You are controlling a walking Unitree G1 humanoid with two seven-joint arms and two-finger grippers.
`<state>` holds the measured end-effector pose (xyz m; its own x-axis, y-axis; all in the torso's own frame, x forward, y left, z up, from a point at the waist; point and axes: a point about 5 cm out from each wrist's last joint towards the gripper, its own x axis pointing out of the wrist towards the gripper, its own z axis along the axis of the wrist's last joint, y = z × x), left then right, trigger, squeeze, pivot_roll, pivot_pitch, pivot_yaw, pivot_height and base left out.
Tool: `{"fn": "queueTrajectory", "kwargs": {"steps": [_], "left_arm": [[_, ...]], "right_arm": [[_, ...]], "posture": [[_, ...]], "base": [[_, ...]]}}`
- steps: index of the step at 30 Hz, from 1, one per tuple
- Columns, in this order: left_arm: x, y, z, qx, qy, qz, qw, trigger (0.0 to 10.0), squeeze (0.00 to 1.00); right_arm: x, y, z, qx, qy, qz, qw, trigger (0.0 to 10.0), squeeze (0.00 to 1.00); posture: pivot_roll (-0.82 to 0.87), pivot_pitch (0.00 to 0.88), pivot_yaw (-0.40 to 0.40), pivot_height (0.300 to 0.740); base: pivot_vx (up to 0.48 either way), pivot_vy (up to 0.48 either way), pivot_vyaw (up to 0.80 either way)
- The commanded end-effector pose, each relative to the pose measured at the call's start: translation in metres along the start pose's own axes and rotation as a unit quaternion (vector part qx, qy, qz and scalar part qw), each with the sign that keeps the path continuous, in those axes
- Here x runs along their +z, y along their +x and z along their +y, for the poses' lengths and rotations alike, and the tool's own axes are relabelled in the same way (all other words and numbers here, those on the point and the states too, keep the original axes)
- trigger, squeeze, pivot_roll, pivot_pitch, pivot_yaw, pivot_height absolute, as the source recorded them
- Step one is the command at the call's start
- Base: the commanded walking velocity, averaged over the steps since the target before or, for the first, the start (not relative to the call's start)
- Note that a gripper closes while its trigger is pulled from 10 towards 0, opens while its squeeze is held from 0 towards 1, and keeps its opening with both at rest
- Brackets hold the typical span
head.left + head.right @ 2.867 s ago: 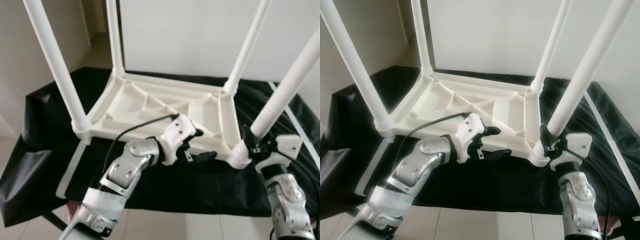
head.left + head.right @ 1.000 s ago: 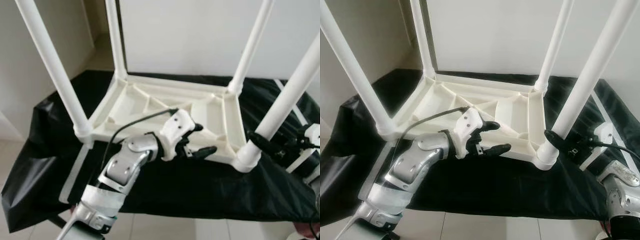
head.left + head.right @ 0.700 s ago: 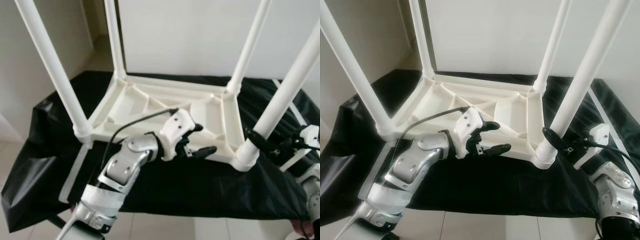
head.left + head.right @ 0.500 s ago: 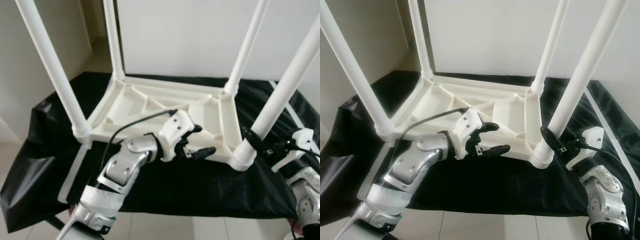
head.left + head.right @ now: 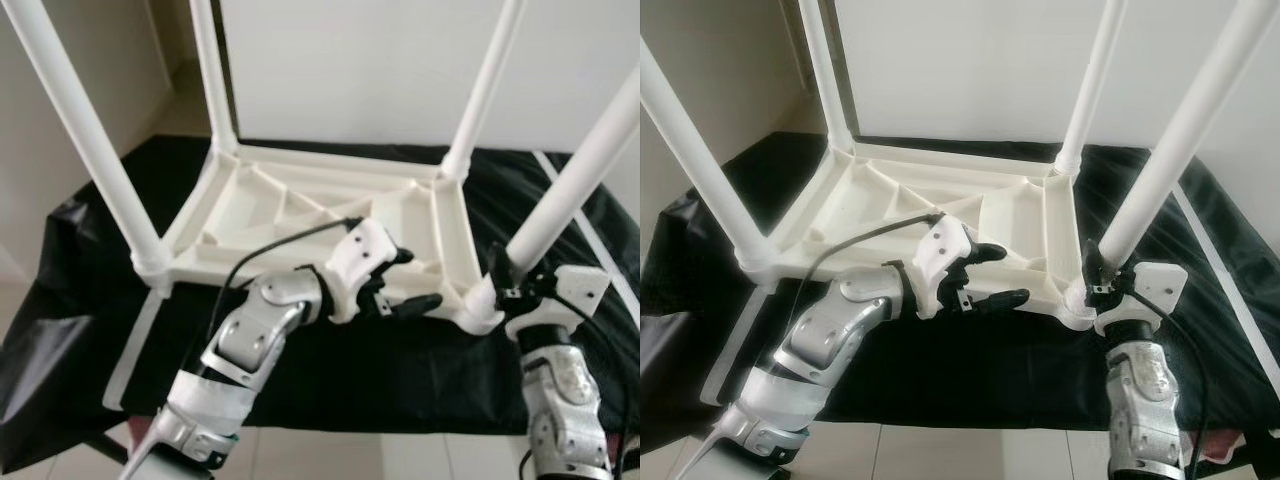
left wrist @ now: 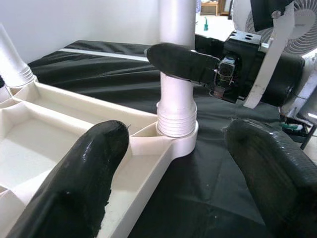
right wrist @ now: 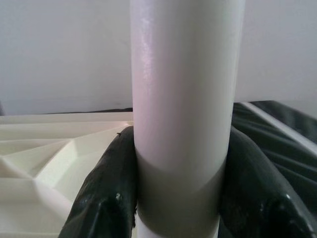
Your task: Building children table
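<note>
A white plastic children's table [image 5: 300, 200] lies upside down on a black cloth, its legs pointing up. My right gripper [image 5: 500, 275] is shut on the near right leg [image 5: 575, 185] just above its socket [image 6: 177, 119]. In the right wrist view the black fingers [image 7: 109, 193] press both sides of that leg [image 7: 183, 99]. My left gripper [image 5: 418, 280] stands open at the table's near rim, one finger over the rim and the other in front of it. Its fingers [image 6: 84, 183] hold nothing.
The black cloth [image 5: 80, 260] drapes over a low surface, with tiled floor below its front edge. A white strip [image 5: 135, 340] lies on the cloth at the left and another [image 5: 600, 240] at the right. A fan [image 6: 297, 25] stands beyond the right arm.
My right gripper has stayed at the near right leg. The left gripper stays open at the rim. The camera has shifted slightly.
</note>
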<state>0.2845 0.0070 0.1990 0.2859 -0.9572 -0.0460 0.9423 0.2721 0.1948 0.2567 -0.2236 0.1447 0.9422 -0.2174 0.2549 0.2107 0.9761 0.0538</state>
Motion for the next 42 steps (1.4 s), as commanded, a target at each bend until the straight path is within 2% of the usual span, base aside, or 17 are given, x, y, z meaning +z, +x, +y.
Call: {"fn": "queueTrajectory", "kwargs": {"steps": [1,5,6,9,13,14,15,16,22,24,27,28,29,30,31,38,42], "left_arm": [[0.000,0.000,-0.002,0.002,-0.006,-0.002,1.000,10.0,0.00],[0.000,0.003,-0.005,0.000,-0.007,-0.004,1.000,10.0,0.00],[0.000,0.003,-0.005,0.000,-0.007,-0.004,1.000,10.0,0.00],[0.000,0.004,-0.006,0.001,-0.010,-0.006,1.000,10.0,0.00],[0.000,0.004,-0.007,0.003,-0.013,-0.007,1.000,10.0,0.00],[0.000,0.004,-0.008,0.003,-0.015,-0.007,1.000,10.0,0.00],[0.000,0.004,-0.008,0.003,-0.015,-0.007,1.000,10.0,0.00],[-0.001,0.004,-0.009,0.003,-0.017,-0.008,1.000,10.0,0.00],[-0.002,0.006,-0.012,-0.002,-0.020,-0.010,1.000,10.0,0.00],[-0.002,0.007,-0.013,-0.003,-0.020,-0.011,1.000,10.0,0.00],[-0.002,0.007,-0.013,-0.002,-0.019,-0.012,1.000,10.0,0.00],[-0.001,0.008,-0.013,-0.002,-0.020,-0.012,1.000,10.0,0.00],[-0.002,0.008,-0.014,-0.004,-0.018,-0.011,1.000,10.0,0.00],[-0.002,0.008,-0.014,-0.004,-0.018,-0.011,1.000,10.0,0.00],[-0.003,0.009,-0.016,-0.005,-0.015,-0.007,1.000,10.0,0.00],[-0.008,0.015,-0.027,-0.016,0.001,0.011,1.000,10.0,0.00],[-0.015,0.019,-0.039,-0.035,-0.001,0.024,0.999,10.0,0.00]], "right_arm": [[-0.030,-0.013,-0.011,-0.044,-0.017,0.083,0.995,10.0,0.00],[-0.041,-0.024,0.007,-0.125,-0.020,0.120,0.985,10.0,0.00],[-0.041,-0.024,0.007,-0.125,-0.020,0.120,0.985,10.0,0.00],[-0.039,-0.025,0.025,-0.105,-0.010,0.116,0.988,10.0,0.00],[-0.035,-0.024,0.032,-0.086,-0.012,0.105,0.991,10.0,0.00],[-0.033,-0.023,0.031,-0.085,-0.010,0.100,0.991,10.0,0.61],[-0.033,-0.023,0.031,-0.085,-0.010,0.100,0.991,10.0,0.61],[-0.029,-0.020,0.031,-0.074,-0.002,0.085,0.994,10.0,1.00],[-0.020,-0.013,0.027,-0.037,0.002,0.059,0.998,10.0,1.00],[-0.015,-0.004,0.018,-0.020,-0.014,0.048,0.999,10.0,1.00],[-0.013,0.000,0.014,-0.011,-0.019,0.042,0.999,10.0,1.00],[-0.011,0.004,0.013,0.006,-0.023,0.042,0.999,10.0,0.82],[-0.009,0.009,0.012,0.026,-0.022,0.044,0.998,10.0,0.16],[-0.009,0.009,0.012,0.026,-0.022,0.044,0.998,10.0,0.16],[-0.007,0.013,0.011,0.050,-0.021,0.045,0.998,10.0,0.00],[-0.005,0.025,0.003,0.124,-0.022,0.053,0.991,10.0,0.00],[-0.007,0.033,-0.011,0.162,-0.035,0.071,0.984,10.0,0.00]], "posture": [[-0.03,0.006,-0.004,0.740],[-0.03,0.000,-0.010,0.740],[-0.03,0.000,-0.010,0.740],[-0.02,0.000,-0.014,0.740],[-0.02,0.000,-0.017,0.740],[-0.02,0.000,-0.019,0.740],[-0.02,0.000,-0.019,0.740],[-0.03,0.000,-0.018,0.740],[-0.03,0.000,-0.021,0.740],[-0.03,0.000,-0.021,0.740],[-0.03,0.000,-0.023,0.740],[-0.03,0.000,-0.024,0.740],[-0.03,0.000,-0.024,0.740],[-0.03,0.000,-0.024,0.740],[-0.03,0.000,-0.025,0.740],[-0.03,0.000,-0.024,0.740],[-0.02,0.000,-0.027,0.740]], "base": [[0.000,0.000,0.00],[0.000,0.000,0.00],[0.000,0.000,0.00],[0.000,0.000,0.00],[0.000,0.000,0.00],[0.000,0.000,0.00],[0.000,0.000,0.00],[0.000,0.000,0.00],[0.000,0.000,0.00],[0.000,0.000,0.00],[0.000,0.000,0.00],[0.000,0.000,0.00],[0.000,0.000,0.00],[0.000,0.000,0.00],[0.000,0.000,0.00],[0.000,0.000,0.00],[0.000,0.000,0.00]]}}
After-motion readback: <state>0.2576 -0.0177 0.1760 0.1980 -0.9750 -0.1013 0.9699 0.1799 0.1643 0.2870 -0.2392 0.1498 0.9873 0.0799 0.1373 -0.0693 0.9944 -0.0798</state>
